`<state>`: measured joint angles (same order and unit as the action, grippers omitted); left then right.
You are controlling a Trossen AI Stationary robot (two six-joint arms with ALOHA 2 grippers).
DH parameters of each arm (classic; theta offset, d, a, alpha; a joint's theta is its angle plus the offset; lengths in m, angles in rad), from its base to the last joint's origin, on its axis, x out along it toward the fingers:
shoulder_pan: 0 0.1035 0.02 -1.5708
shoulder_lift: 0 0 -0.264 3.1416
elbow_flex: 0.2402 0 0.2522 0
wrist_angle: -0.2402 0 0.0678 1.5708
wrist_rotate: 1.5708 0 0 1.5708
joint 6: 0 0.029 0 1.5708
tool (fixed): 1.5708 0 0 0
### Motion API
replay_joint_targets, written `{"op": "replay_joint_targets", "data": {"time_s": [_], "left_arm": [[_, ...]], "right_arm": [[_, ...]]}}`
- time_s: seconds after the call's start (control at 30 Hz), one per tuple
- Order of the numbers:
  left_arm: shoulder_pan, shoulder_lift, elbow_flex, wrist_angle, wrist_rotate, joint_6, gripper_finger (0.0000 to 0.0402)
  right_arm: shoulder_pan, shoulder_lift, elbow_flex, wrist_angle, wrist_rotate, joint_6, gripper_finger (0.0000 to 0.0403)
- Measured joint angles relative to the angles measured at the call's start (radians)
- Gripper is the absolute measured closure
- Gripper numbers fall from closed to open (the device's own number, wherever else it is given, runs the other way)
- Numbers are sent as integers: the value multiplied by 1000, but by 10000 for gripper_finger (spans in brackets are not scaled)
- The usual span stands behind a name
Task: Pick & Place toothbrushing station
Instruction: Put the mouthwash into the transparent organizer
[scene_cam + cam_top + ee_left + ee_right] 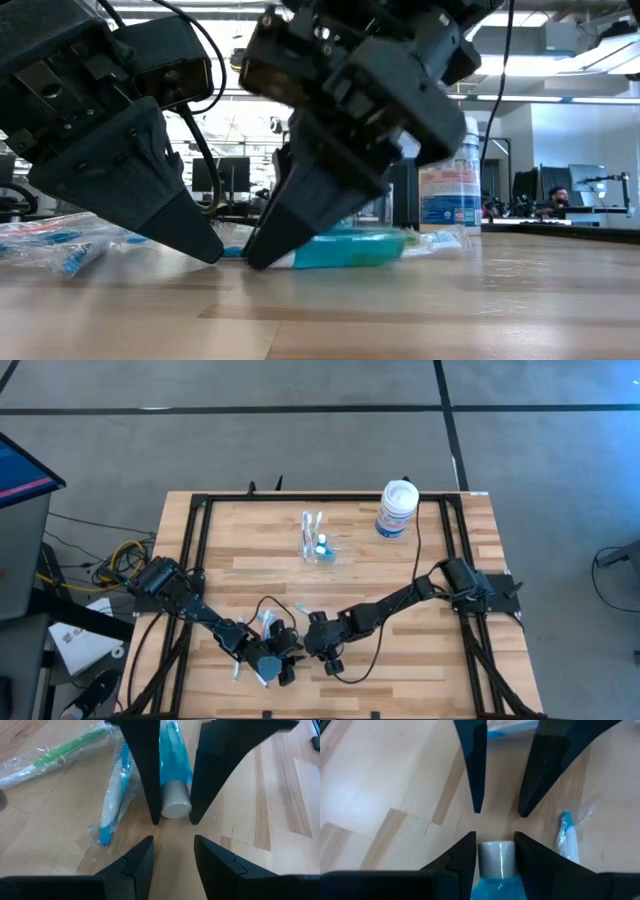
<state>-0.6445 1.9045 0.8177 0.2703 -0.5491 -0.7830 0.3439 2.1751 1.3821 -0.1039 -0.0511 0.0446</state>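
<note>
Toothbrushing station [318, 548], a small clear organizer with brushes standing in it, sits toward the far middle of our table [250, 585], well apart from both tools; the white jar with a blue label [396, 509] stands near the far right corner.

Our two tools meet tip to tip at the near edge. Our right tool [495, 851] has its fingers on either side of a blue tube with a grey-white cap [496, 860]; the cap sits between the part-open fingers, which have not yet closed on the tube, which lies flat on the wood. In the low view the tube [345, 250] shows teal under the tip of one dark tool [262, 258].

Our left tool [172, 852] faces it, fingers spread with bare wood between them, holding nothing; its tips stop just short of the cap.

Beside the tube lie wrapped toothbrushes, one blue and white [111, 807] and one green [62, 755]; another wrapped blue brush [567, 839] lies near our right tool.
</note>
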Motion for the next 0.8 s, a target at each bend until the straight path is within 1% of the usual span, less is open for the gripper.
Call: {"op": "replay_joint_targets", "data": {"time_s": [0.13,0.33,0.57,0.7,0.8], "left_arm": [[0,0,0,0,0,0,264],[0,0,0,-1,0,0,264],[0,0,0,-1,0,0,264],[0,0,0,-1,0,0,264],[0,0,0,-1,0,0,264]], "right_arm": [[-1,20,29,-17,0,0,283],[-2,13,35,-54,-1,-8,302],[-2,12,36,-74,-2,-18,298],[-2,11,38,-78,-4,-18,318],[-2,12,64,-122,-4,-22,318]]}}
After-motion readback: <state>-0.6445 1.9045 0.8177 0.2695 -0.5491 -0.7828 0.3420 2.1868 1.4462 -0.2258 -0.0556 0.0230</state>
